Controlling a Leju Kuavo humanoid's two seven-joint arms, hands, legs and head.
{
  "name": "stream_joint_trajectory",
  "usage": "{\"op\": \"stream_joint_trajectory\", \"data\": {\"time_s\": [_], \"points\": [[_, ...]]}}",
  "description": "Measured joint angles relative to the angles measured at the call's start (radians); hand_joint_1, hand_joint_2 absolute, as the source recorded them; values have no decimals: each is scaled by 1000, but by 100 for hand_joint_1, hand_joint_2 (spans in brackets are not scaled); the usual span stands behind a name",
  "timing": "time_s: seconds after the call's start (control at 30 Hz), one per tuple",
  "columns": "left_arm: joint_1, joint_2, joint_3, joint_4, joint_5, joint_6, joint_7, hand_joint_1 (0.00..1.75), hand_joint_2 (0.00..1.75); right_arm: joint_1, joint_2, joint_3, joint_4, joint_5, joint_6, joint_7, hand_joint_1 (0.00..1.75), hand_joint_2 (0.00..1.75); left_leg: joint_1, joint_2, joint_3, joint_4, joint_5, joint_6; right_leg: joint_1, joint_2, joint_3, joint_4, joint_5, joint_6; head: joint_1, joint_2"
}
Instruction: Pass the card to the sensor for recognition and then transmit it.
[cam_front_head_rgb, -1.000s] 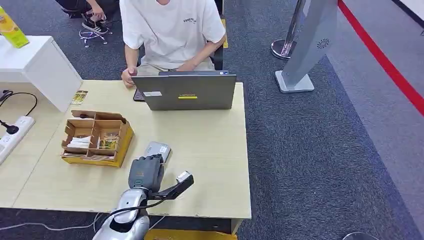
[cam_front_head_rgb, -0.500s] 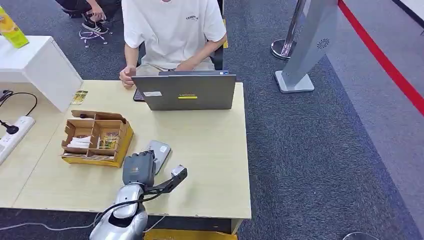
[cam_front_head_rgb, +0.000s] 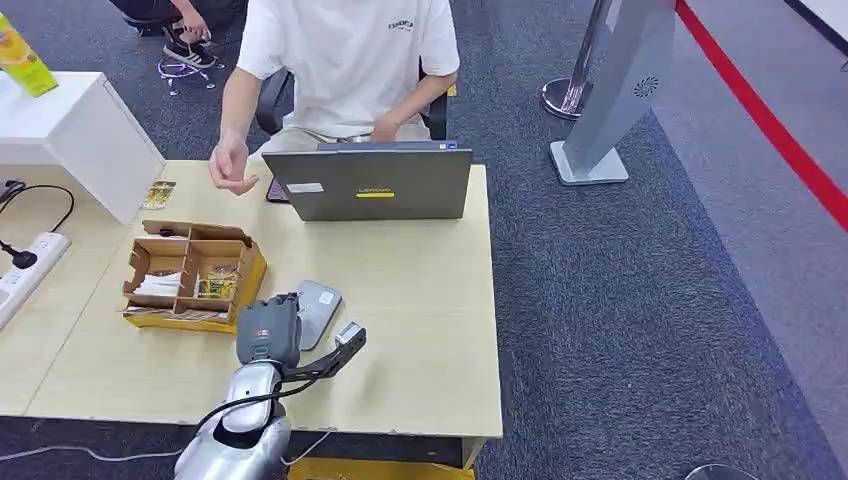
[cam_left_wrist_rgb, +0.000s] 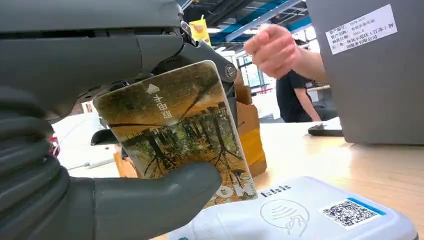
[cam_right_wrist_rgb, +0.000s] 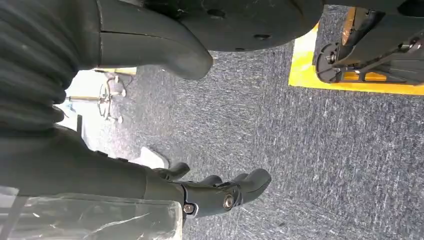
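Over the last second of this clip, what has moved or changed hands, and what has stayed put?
The left hand, holding the card, has shifted to the robot's left, uncovering more of the grey sensor. The person's hand has lifted off the table beside the laptop. The sensor, laptop and cardboard organiser stayed put; the grip on the card is unchanged.

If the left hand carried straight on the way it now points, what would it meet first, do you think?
Probably the grey sensor: the left hand, holding the card, points right at it. Depth is hard to judge.
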Motion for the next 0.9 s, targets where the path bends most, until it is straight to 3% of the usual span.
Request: {"op": "stream_joint_trajectory", "data": {"time_s": [0.9], "points": [[-103,-43,18,171,16,15,-50,175,175,0,0,0,0,21,17,-8,0,175,0,-1,0,0,0,0,0,0,0,0,0,0,0,0]]}}
